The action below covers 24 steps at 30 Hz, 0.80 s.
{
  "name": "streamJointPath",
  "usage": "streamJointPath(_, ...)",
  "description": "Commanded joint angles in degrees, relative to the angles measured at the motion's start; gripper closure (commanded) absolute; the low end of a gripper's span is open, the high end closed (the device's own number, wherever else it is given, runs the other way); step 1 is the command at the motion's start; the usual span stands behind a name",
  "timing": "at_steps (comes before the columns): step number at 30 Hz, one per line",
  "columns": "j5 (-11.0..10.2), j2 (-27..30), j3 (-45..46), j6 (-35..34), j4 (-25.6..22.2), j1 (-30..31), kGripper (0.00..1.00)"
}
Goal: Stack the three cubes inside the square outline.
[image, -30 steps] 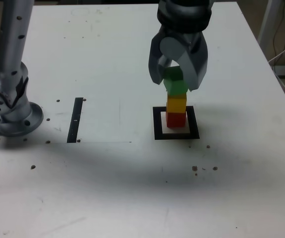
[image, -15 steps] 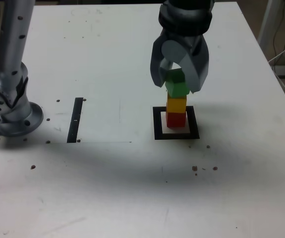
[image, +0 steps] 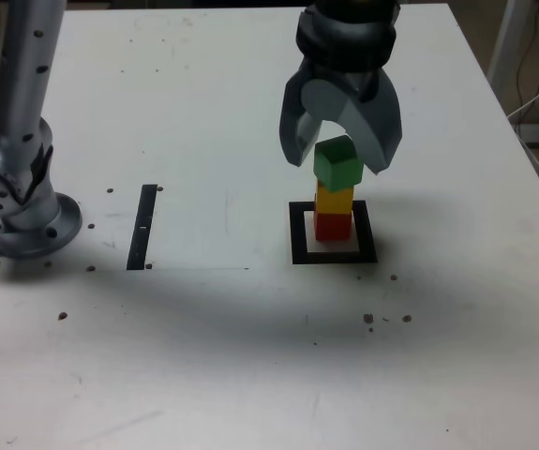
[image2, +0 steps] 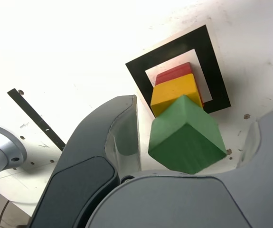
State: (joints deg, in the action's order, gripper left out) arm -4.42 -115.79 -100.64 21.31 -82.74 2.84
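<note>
3 cubes stand stacked inside 1 square outline [image: 335, 255]: red cube [image: 333, 226], yellow cube [image: 335, 198], green cube [image: 337, 163] topmost, twisted, between the gripper's [image: 340, 155] spread jaws, untouched.

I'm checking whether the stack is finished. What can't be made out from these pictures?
- Whether the green cube sits flat on the yellow cube: it looks twisted, contact hidden.
- Red cube: mostly covered in the wrist view.
- Square outline: rear edge hidden behind the stack, exterior view.
- Claw: upper arm cut off.
</note>
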Motion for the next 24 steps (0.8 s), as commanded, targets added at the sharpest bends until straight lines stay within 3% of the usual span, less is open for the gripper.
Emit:
streamJointPath(1,-0.1,1.0,0.2,-0.1,-0.1,-0.1,0.01)
streamJointPath(17,0.1,12.4,4.4,-1.3,-2.7,-0.1,0.01)
streamJointPath(24,0.1,20.1,8.1,-3.9,-4.3,-0.1,0.01)
